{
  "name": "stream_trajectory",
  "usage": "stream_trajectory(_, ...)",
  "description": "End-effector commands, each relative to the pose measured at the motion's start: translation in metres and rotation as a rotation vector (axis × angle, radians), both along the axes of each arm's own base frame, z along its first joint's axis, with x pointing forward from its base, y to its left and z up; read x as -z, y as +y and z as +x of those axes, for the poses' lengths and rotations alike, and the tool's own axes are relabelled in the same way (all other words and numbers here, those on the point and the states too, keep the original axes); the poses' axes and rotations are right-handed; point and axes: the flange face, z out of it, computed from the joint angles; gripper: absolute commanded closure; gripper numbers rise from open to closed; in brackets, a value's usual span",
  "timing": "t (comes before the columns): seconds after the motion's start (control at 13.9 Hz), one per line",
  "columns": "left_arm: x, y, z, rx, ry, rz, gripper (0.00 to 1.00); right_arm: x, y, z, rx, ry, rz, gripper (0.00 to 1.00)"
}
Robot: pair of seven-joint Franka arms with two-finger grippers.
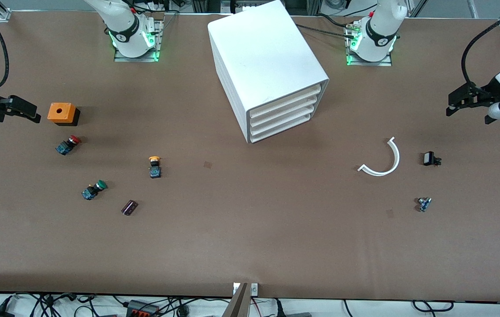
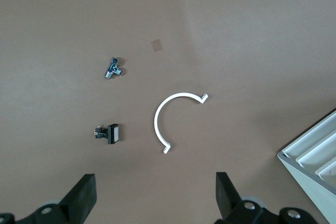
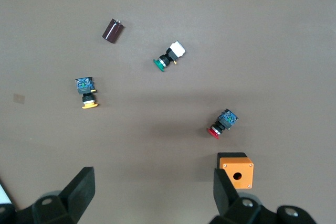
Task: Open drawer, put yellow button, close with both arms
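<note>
The white cabinet (image 1: 267,66) stands mid-table with all four drawers shut; the uppermost drawer (image 1: 286,99) is flush with the others. A corner of the cabinet shows in the left wrist view (image 2: 315,156). The yellow button (image 1: 155,166) lies on its side on the table, nearer to the front camera than the cabinet and toward the right arm's end; it also shows in the right wrist view (image 3: 86,94). My right gripper (image 1: 21,110) (image 3: 152,195) is open and empty, up over the right arm's end of the table beside an orange box. My left gripper (image 1: 459,103) (image 2: 155,198) is open and empty over the left arm's end.
An orange box (image 1: 62,113), a red-capped button (image 1: 68,145), a green-capped button (image 1: 93,189) and a dark cylinder (image 1: 129,207) lie round the yellow button. A white arc (image 1: 384,160), a small black part (image 1: 430,159) and a small metal part (image 1: 424,204) lie toward the left arm's end.
</note>
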Motion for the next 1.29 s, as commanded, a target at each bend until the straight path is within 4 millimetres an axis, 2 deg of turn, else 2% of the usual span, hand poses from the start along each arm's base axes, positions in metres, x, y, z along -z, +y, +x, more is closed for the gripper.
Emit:
stream_trajectory(0.0,-0.006,-0.001,0.001,0.016,0.002,-0.010,0.00,-0.001,0.001,-0.006,-0.008,0.005,-0.008,0.00)
stream_trajectory(0.29,-0.006,-0.001,0.001,0.014,0.002,-0.010,0.00,0.000,0.001,-0.006,-0.012,0.007,-0.008,0.00)
stream_trajectory(0.5,-0.007,0.000,0.001,0.002,0.001,-0.010,0.00,0.013,0.000,-0.001,-0.018,0.034,0.000,0.00)
stream_trajectory(0.65,-0.004,0.000,0.000,0.001,0.017,-0.011,0.00,0.013,0.002,0.000,-0.021,0.032,0.000,0.00)
stream_trajectory(0.72,0.000,-0.003,-0.002,0.009,0.049,-0.009,0.00,0.020,0.008,0.003,-0.031,0.044,0.001,0.00)
stream_trajectory(0.79,0.026,-0.010,0.004,0.024,0.124,-0.011,0.00,0.029,0.023,0.007,-0.060,0.061,0.001,0.00)
stream_trajectory(1.01,0.052,-0.013,0.013,0.035,0.240,-0.023,0.00,0.065,0.079,0.018,-0.141,0.118,-0.007,0.00)
stream_trajectory(1.08,0.053,-0.016,0.014,0.042,0.263,-0.023,0.00,0.081,0.100,0.023,-0.174,0.137,-0.014,0.00)
stream_trajectory(1.15,0.057,-0.025,0.017,0.059,0.291,-0.024,0.00,0.103,0.118,0.027,-0.197,0.163,-0.014,0.00)
stream_trajectory(1.22,0.059,-0.037,0.017,0.101,0.322,-0.041,0.00,0.125,0.145,0.030,-0.237,0.185,-0.017,0.00)
